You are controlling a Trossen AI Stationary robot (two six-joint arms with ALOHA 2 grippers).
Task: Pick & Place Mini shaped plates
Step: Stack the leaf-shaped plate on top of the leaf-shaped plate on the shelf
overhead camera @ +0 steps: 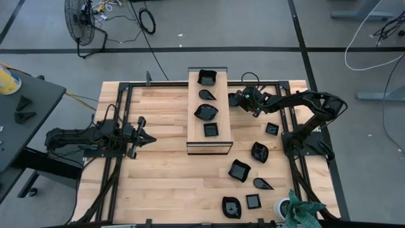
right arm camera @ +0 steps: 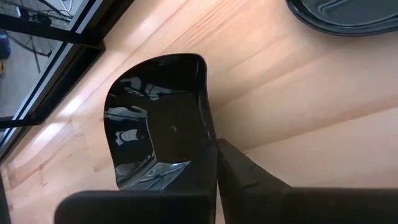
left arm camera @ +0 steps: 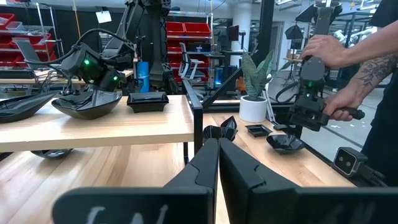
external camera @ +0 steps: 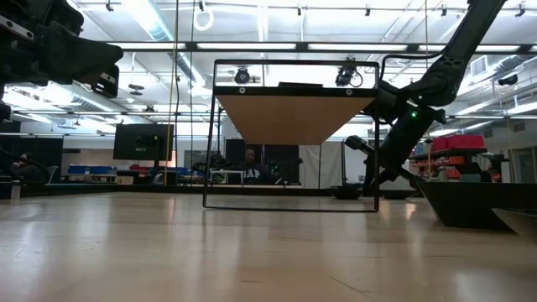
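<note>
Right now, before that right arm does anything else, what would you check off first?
1. Right gripper shut on a black square plate: ok, the fingers pinch its rim.
2. Plate lifted off the table: not yet; the gripper has only just shut and is still down at the table.
3. Free room on the wooden board: ok, four plates sit on it, with bare wood between them.
4. Left gripper out of the way: ok, shut and empty, left of the board.
5. Person's hand clear of the table: ok, it is at equipment beyond the table edge.
</note>
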